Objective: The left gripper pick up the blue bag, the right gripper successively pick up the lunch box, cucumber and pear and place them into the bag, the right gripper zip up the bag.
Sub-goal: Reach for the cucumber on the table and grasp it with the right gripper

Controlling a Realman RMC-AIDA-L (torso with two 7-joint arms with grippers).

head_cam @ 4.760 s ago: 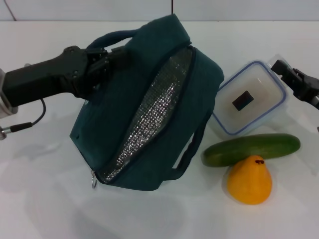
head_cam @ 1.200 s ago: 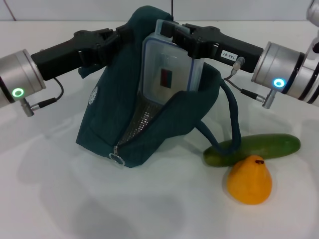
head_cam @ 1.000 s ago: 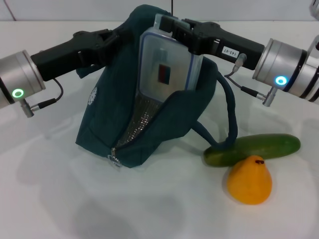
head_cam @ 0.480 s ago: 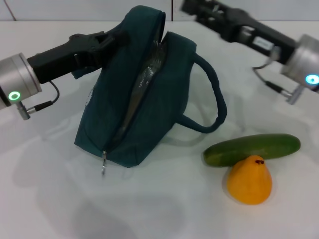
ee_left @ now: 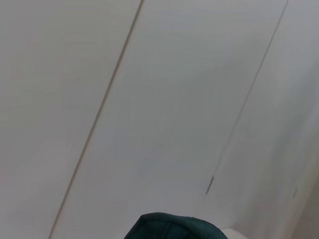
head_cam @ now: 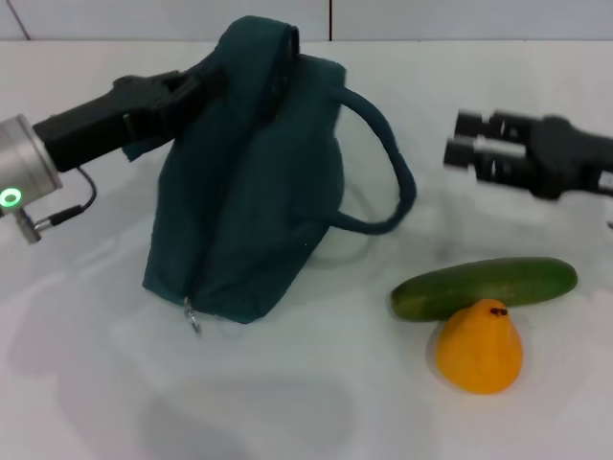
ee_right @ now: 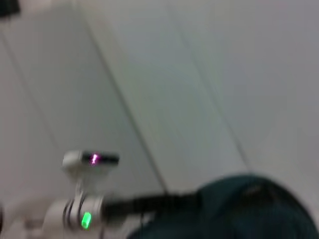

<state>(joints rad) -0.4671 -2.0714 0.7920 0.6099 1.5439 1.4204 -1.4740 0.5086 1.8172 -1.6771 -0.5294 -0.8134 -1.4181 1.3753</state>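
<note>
The blue bag [head_cam: 249, 182] hangs upright from my left gripper [head_cam: 198, 88], which is shut on its upper left edge. One loop handle [head_cam: 393, 182] droops to the right, and the zipper's ring pull [head_cam: 194, 321] hangs at the bag's lower front. The bag's top also shows in the left wrist view [ee_left: 174, 226] and the right wrist view [ee_right: 249, 209]. The lunch box is out of sight. My right gripper [head_cam: 462, 141] is open and empty, to the right of the bag and above the cucumber [head_cam: 484, 287]. The pear [head_cam: 479, 347] stands against the cucumber's near side.
The white table [head_cam: 316, 402] carries everything. A wall [head_cam: 460, 19] rises behind its far edge. The left arm's silver wrist with its green light [head_cam: 11, 198] is at the left edge and also shows in the right wrist view [ee_right: 84, 211].
My right gripper pushed the lunch box into the bag, let it go, then pulled back to the right and lower. The bag's opening has fallen nearly closed.
</note>
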